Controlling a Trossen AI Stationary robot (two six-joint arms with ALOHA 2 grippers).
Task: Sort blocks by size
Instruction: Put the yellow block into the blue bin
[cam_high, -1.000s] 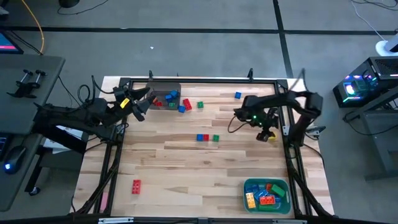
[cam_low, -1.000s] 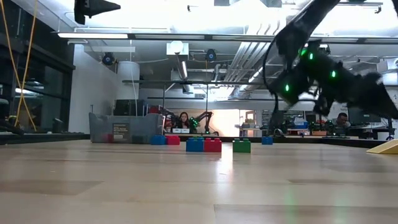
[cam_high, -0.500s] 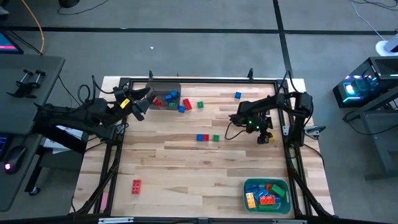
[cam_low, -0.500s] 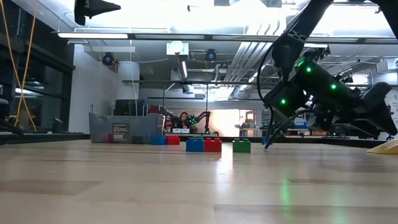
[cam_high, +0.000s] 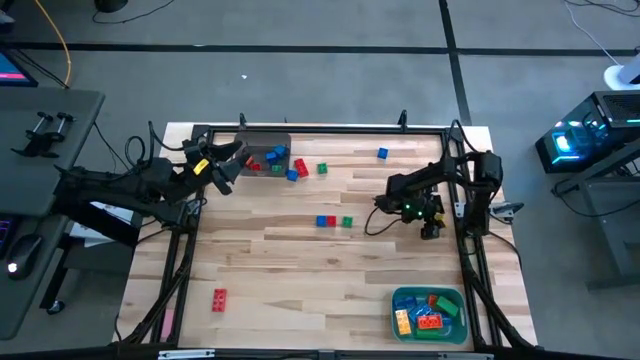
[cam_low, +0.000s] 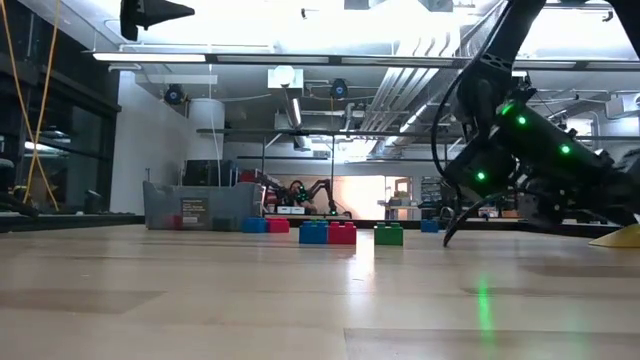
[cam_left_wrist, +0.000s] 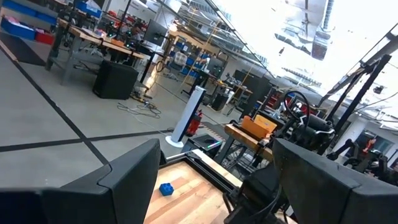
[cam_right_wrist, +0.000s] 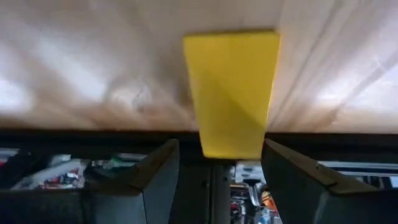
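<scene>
My right gripper (cam_high: 431, 230) is low over the table by its right edge, open. In the right wrist view a smooth yellow piece (cam_right_wrist: 231, 87) lies on the wood, its end between the two fingers (cam_right_wrist: 155, 177). The low view shows it as a pale wedge (cam_low: 620, 237). A blue, red and green row of blocks (cam_high: 333, 221) sits mid-table. More blocks (cam_high: 297, 170) lie beside the grey bin (cam_high: 262, 140). My left gripper (cam_high: 228, 170) hovers open by that bin, holding nothing. My right gripper comes slanting down at the yellow piece's end (cam_right_wrist: 233, 146) at the table's right edge, one finger on each side. One finger stands right against its side (cam_right_wrist: 264, 146). I cannot tell whether it touches. The piece rests on the table.
A teal bin (cam_high: 452, 325) holding several blocks stands at the near right corner. A lone red block (cam_high: 219, 298) lies near left, a blue one (cam_high: 383, 153) at the far right and a green one (cam_high: 322, 169) near the grey bin. A dark frame rail (cam_high: 465, 215) runs along the right edge.
My right gripper has come down toward the table over the yellow piece, shifting a little toward the near edge, and its wrist has rolled. Its finger gap looks the same. The blocks have stayed where they were.
</scene>
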